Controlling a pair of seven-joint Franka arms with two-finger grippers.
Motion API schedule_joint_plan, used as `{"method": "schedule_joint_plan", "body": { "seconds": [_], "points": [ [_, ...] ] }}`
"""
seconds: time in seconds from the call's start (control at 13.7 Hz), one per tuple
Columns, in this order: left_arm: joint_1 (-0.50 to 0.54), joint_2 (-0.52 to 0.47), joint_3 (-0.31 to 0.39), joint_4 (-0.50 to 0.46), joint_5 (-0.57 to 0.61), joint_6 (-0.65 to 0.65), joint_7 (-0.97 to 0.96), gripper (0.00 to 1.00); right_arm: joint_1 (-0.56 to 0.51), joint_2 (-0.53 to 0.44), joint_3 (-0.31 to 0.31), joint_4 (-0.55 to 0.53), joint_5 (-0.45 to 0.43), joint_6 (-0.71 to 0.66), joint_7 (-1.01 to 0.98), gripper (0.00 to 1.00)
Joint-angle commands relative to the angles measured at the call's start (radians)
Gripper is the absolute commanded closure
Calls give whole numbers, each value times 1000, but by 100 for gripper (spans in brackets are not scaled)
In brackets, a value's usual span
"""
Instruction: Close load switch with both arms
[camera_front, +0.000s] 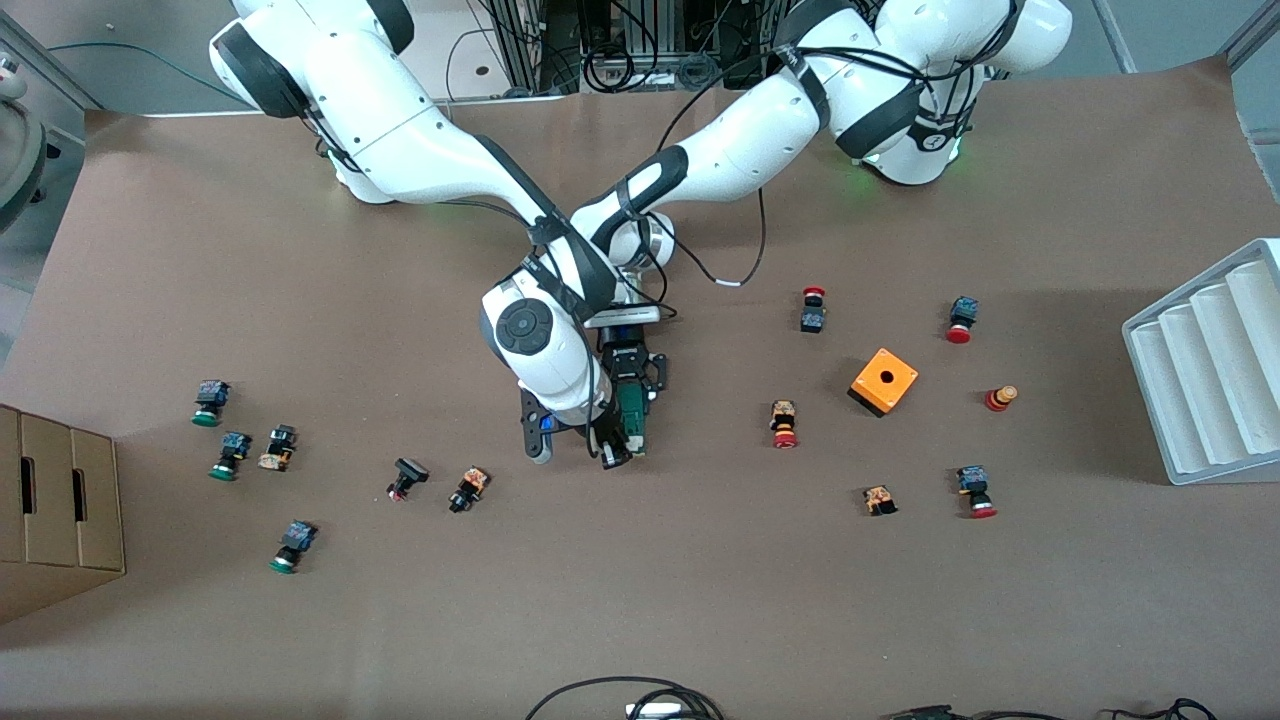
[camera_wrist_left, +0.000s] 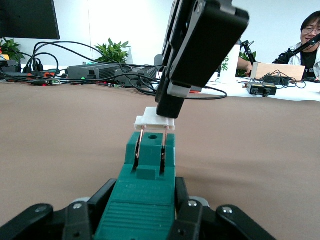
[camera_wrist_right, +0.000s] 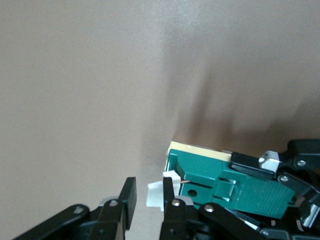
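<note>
Near the middle of the brown surface (camera_front: 700, 600), the load switch (camera_front: 632, 418) is held above it by the left gripper (camera_front: 630, 395), whose jaws are clamped on the green body. The right gripper (camera_front: 612, 450) meets the switch at its 6 o'clock end in the front view, jaws slightly apart, one finger (camera_wrist_left: 172, 102) pressing on the white lever (camera_wrist_left: 155, 120). At about 3 o'clock of the switch an orange box (camera_front: 884, 380) sits among red-capped push-buttons (camera_front: 784, 425); green-capped push-buttons (camera_front: 230, 455) lie at 9 o'clock.
</note>
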Motion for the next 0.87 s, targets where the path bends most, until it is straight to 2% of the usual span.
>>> {"method": "schedule_joint_plan", "body": {
  "seconds": [0.0, 0.8],
  "points": [
    [-25, 39, 1, 22, 9, 3, -20, 52, 5, 72, 2, 67, 4, 20, 3, 71],
    [-25, 47, -1, 23, 10, 3, -20, 52, 3, 90, -1, 85, 5, 17, 1, 71]
  ]
}}
